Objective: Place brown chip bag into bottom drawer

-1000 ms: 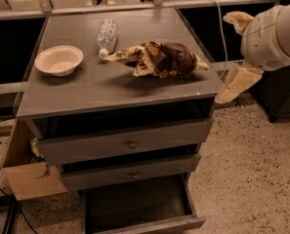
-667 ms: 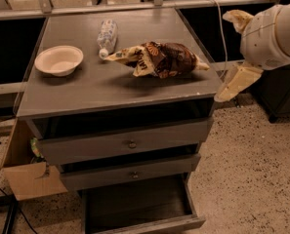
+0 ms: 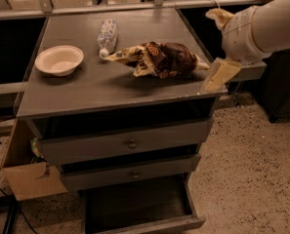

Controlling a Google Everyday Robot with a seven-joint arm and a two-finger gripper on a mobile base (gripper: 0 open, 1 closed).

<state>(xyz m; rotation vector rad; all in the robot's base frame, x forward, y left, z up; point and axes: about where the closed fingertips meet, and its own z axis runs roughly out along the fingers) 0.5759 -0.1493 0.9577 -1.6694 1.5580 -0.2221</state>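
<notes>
Brown chip bag (image 3: 160, 58), wrinkled foil, pale yellow ends, on cabinet top (image 3: 110, 87), claw (image 3: 219, 46) spread empty alongside.

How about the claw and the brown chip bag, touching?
Cannot tell. The camera view shows the gripper at the brown chip bag, right end, its lower finger so near it that whether there is a gap isn't clear.

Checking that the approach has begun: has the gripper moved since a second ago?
Yes. The gripper, jaws open, has shifted toward the brown chip bag; its lower jaw now overlaps the cabinet top at its front corner.
</notes>
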